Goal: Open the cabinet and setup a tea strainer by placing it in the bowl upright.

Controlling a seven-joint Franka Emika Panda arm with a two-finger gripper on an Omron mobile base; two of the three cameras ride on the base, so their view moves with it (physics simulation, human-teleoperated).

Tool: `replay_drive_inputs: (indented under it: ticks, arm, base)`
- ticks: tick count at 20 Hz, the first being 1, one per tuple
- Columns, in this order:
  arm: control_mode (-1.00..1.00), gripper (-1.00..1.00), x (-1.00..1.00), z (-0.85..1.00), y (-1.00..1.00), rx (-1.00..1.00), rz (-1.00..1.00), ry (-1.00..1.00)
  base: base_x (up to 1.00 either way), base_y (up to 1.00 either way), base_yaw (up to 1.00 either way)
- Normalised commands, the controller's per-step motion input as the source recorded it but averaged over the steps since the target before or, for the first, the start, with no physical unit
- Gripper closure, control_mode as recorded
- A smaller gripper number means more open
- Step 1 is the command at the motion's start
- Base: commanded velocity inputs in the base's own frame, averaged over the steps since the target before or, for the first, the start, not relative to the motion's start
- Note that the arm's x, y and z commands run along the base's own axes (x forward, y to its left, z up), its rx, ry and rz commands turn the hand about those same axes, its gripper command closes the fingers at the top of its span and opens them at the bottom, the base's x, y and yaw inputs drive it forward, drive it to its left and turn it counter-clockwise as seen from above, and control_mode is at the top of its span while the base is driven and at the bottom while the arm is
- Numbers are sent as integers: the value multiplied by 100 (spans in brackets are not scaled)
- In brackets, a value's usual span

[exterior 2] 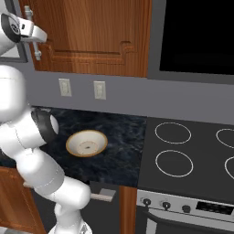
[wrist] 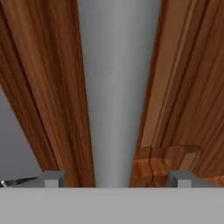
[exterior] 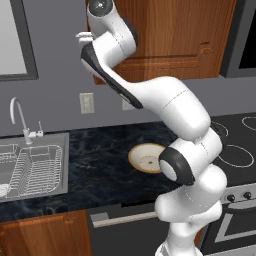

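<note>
1. Up high, the gripper [wrist: 114, 179] is at the cabinet [exterior: 180, 35], reaching for its vertical silver bar handle [wrist: 117, 87]; in the hand view the handle runs up the middle, between the two grey fingertips [wrist: 53, 178].
2. The jaws stand wide, one tip on each side of the bar, and neither tip can be seen pressing on it, so the handle is straddled but not clearly gripped.
3. The cabinet's panelled door [exterior 2: 91, 32] looks shut, flush with the reddish-brown front in both base views.
4. In the right base view the hand [exterior 2: 27, 29] sits at the door's left edge, where the bar hangs.
5. The bowl [exterior: 146, 157], cream-white with a tan rim, rests on the dark speckled counter [exterior: 95, 160], roughly mid-depth, between the sink [exterior: 32, 170] and the stove top [exterior 2: 192, 151], nearer the stove edge.
6. The bowl holds nothing but the small specks at its centre.
7. A wire dish rack [exterior: 27, 167] lies inside the sink, with the faucet [exterior: 20, 120] at the sink's back edge.
8. Two wall outlets [exterior 2: 65, 87] sit on the grey wall above the counter's back edge.
</note>
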Motion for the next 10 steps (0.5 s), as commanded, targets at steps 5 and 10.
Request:
replay_drive_inputs:
  ticks: [5,10]
  arm:
    - [-100,-100,36,-2,17,-4,-11,0]
    - [-100,-100,34,-5,5,-1,-7,0]
  base:
    - [0,0,0]
    - [0,0,0]
